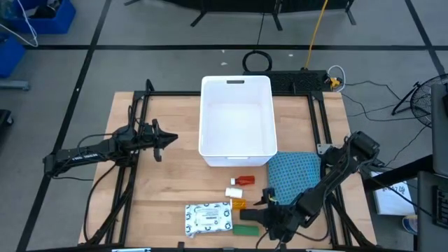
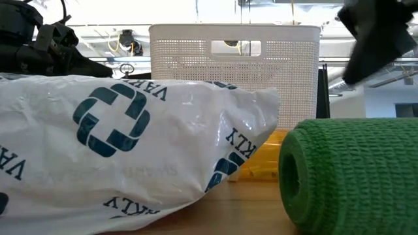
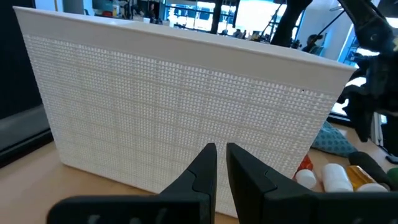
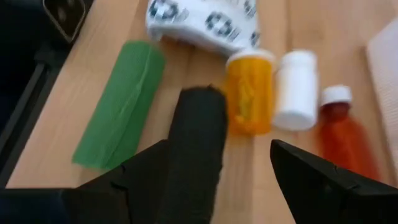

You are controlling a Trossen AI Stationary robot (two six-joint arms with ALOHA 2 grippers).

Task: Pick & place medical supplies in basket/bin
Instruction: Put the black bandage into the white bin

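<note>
The white bin (image 1: 236, 115) stands at the table's middle, toward the far side. Near the front edge lie a white-green packet (image 1: 208, 217), a green bar (image 1: 245, 229), an orange bottle (image 4: 249, 93), a white bottle (image 4: 297, 90) and a red bottle (image 4: 342, 130). A black block (image 4: 198, 143) lies on the table between the green bar and the orange bottle. My right gripper (image 4: 221, 146) is open, low over these items, with the black block between its fingers and close to one of them. My left gripper (image 3: 222, 152) is shut and empty, left of the bin. My right gripper's fingers stand on either side of the black block's near end (image 4: 193, 180), coming at a slant and along the block. The block lies on the table beside one finger (image 4: 146, 171). I cannot tell whether that finger touches it.
A blue-teal patterned cloth (image 1: 294, 171) lies right of the items, beside my right arm. The bin's perforated wall (image 3: 174, 106) stands just ahead of my left gripper. Bare wood (image 1: 168, 189) lies between the left arm and the items.
</note>
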